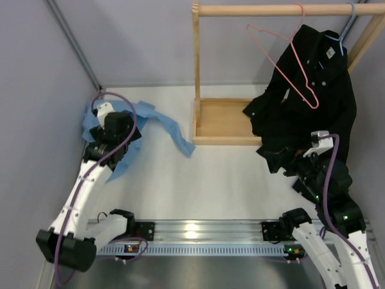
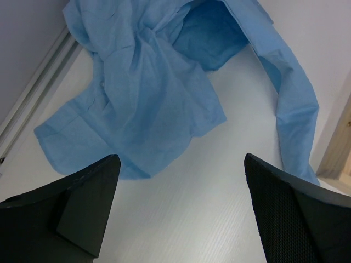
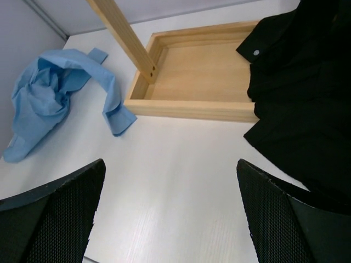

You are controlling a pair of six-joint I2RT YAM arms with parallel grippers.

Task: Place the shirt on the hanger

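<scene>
We see the left gripper (image 2: 181, 160) spread wide and empty, well above the shirt (image 2: 148, 93), which lies crumpled far left on the table (image 1: 228, 180). The right gripper (image 3: 171, 164) is spread and empty too. The hanger (image 1: 301, 63) hangs from the wooden rail (image 1: 271, 10), far right, beside the black shirt (image 1: 328, 114).

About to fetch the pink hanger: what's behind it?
The pink hanger hangs in front of the black shirt, which is on a blue hanger; wall behind its top. Whether they touch is unclear.
</scene>
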